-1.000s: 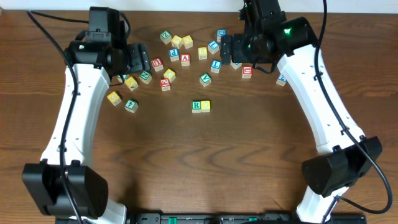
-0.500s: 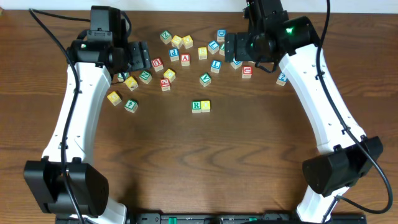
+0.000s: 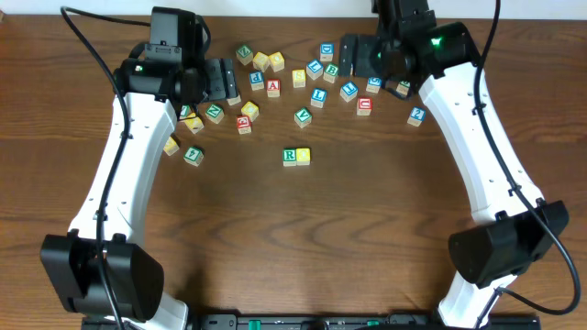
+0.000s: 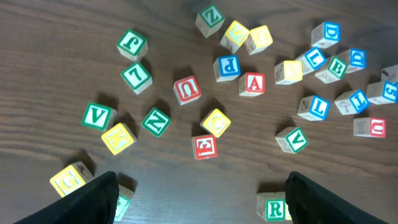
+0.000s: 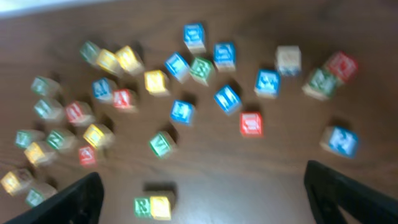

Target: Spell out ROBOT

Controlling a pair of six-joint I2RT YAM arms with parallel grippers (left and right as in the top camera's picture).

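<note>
Now hunting the third letter: R (image 3: 290, 156) and yellow cube (image 3: 304, 156) paired, well apart from both grippers; B (image 3: 332, 71) just beside right gripper (image 3: 348, 53), spread wide, empty; left gripper (image 3: 227, 81) likewise. Next: lower, straddle B.

Dark wooden table (image 3: 367, 238) scattered with letter cubes: red A cube (image 4: 252, 83) just beside blue P cube (image 4: 227, 67), red U cube (image 4: 187, 90) near them, green J cube (image 4: 132, 45) close to green L cube (image 4: 136, 76), green V cube (image 4: 97, 116) set apart
</note>
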